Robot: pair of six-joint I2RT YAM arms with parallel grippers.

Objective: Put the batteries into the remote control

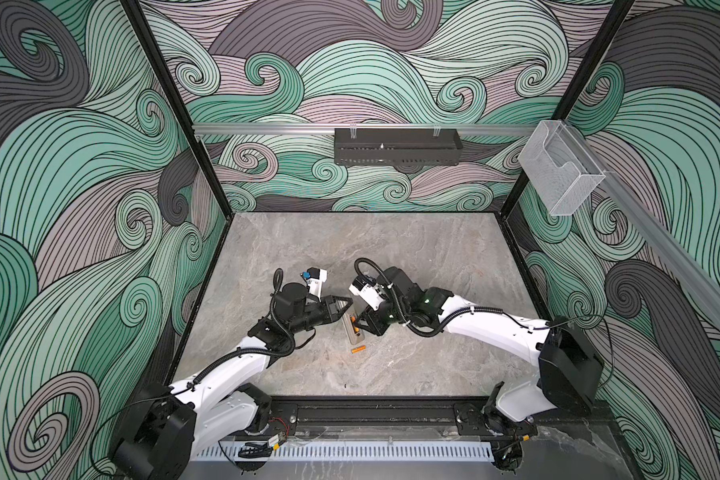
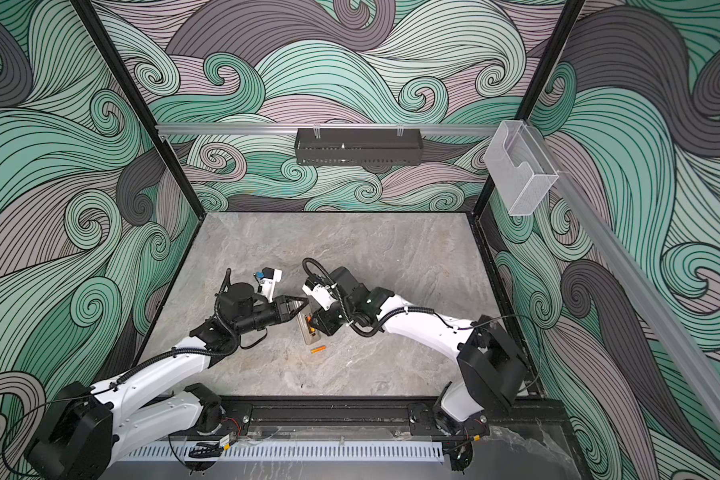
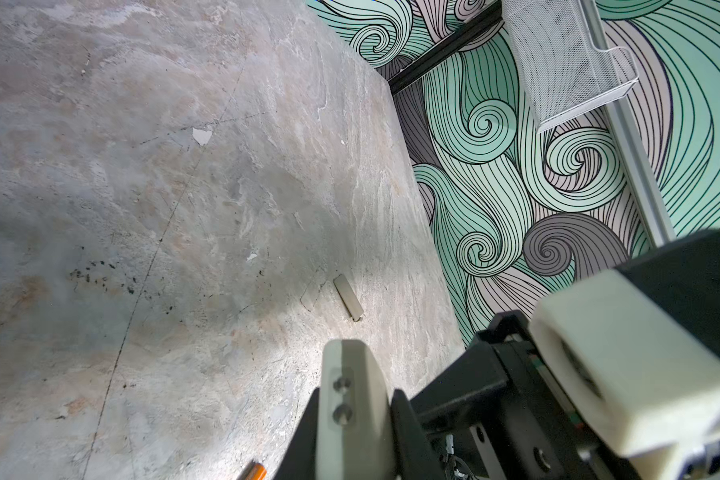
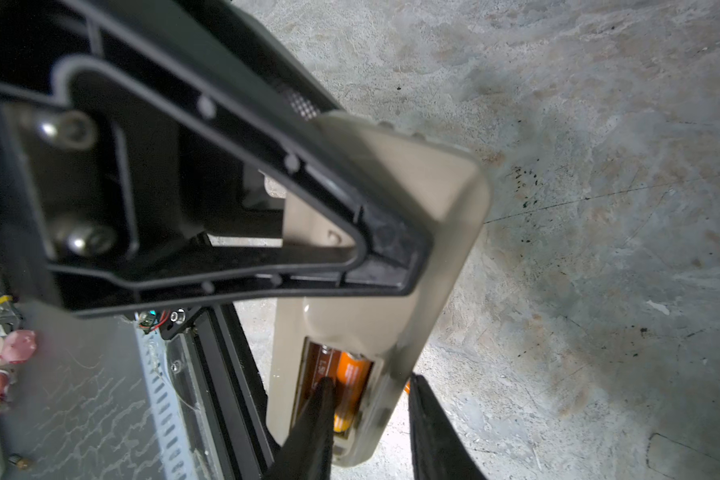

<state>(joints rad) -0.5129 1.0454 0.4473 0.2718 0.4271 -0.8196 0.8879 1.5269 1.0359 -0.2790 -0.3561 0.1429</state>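
Jaws of my left gripper [image 1: 346, 305] are partly open, holding one end of the remote control [image 1: 349, 332]. It is held back-up above the middle of the table [image 1: 391, 257], between my two grippers.

Right gripper [image 4: 375, 419]: jaws partly open, gripping nothing that I can confirm. One fingertip [image 4: 317, 413] sits inside the open battery compartment against the seated battery [image 4: 352, 374]. The other stands outside the remote's long edge.

Seated battery: orange, lying lengthwise in the compartment.

Loose battery [image 1: 358, 350]: on the table just beside the remote's near end, apart from both grippers.

Left wrist view: small pale flat piece [image 3: 348, 297] lying on the table.

The remote is lifted off the table.
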